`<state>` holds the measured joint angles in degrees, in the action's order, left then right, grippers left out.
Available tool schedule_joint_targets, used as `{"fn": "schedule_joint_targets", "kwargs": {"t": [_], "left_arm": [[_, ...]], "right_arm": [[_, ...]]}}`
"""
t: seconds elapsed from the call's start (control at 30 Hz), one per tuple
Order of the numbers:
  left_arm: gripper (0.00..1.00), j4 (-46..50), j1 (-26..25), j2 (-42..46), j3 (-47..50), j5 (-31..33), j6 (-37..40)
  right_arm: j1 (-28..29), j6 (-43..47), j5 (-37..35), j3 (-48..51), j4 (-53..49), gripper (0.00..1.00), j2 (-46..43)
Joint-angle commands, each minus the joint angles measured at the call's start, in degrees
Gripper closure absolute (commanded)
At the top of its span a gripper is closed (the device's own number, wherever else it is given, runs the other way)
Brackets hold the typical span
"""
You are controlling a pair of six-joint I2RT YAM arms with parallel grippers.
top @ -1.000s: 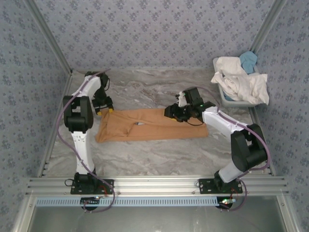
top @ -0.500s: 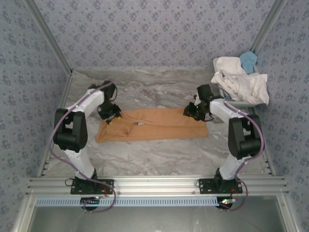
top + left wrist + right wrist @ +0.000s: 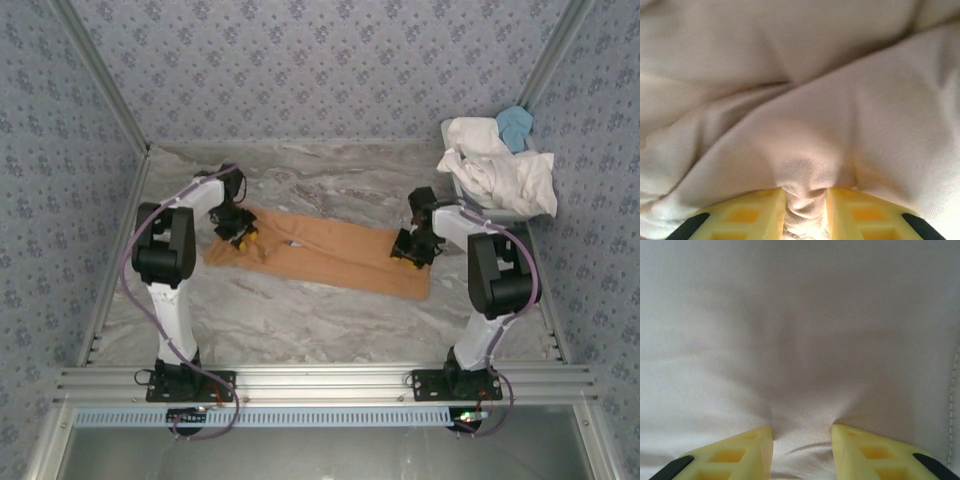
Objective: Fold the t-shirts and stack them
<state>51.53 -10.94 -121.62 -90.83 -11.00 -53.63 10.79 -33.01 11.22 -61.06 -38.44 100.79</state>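
Pinching opposite ends of the tan-orange t-shirt [image 3: 330,255], which lies long and narrow mid-surface [image 3: 300,320], the left hand [image 3: 806,210] and right hand [image 3: 802,450] are turning it round, flat on the table.

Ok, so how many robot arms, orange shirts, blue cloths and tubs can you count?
robot arms: 2, the left arm and the right arm
tan-orange t-shirt: 1
light blue cloth: 1
white tub: 1
total: 5
The white cloth heap in the tub is too tangled to count apart.
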Motion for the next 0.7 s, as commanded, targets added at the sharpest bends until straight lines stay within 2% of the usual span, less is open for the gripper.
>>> {"fn": "schedule_joint_targets", "kwargs": {"t": [0.0,0.17,0.3,0.4,0.47,0.53,0.67], "left_arm": [[0.72,-5.88,-0.82,-8.74,-9.56,-0.15,0.88],[0.72,-6.6,-4.81,-22.56,-31.63,-5.9,0.65],[0.72,-5.97,-9.12,-35.11,-52.48,-10.05,-1.61],[0.71,-5.91,-11.81,-44.72,-69.1,-11.76,-5.23],[0.71,-9.9,-12.8,-48.08,-72.97,-12.66,-9.06],[0.7,-17.82,-13.39,-48.89,-71.29,-13.24,-12.61],[0.62,-27.8,-13.41,-50.01,-71.13,-12.96,-15.51]], "right_arm": [[2.16,-9.2,-1.73,6.96,-4.08,0.6,-4.81],[7.16,-24.67,2.95,19.27,2.71,0.59,-13.48],[14.54,-40.95,5.29,26.92,11.94,0.59,-17.77],[20.67,-50.73,5.13,29.05,17.34,0.59,-17.94],[24.36,-55.56,4.66,28.89,20.26,0.58,-16.7],[27.51,-58.76,4.52,27.43,22.56,0.58,-14.05],[30.96,-59.55,4.84,22.23,24.36,0.58,-8.2]]}}
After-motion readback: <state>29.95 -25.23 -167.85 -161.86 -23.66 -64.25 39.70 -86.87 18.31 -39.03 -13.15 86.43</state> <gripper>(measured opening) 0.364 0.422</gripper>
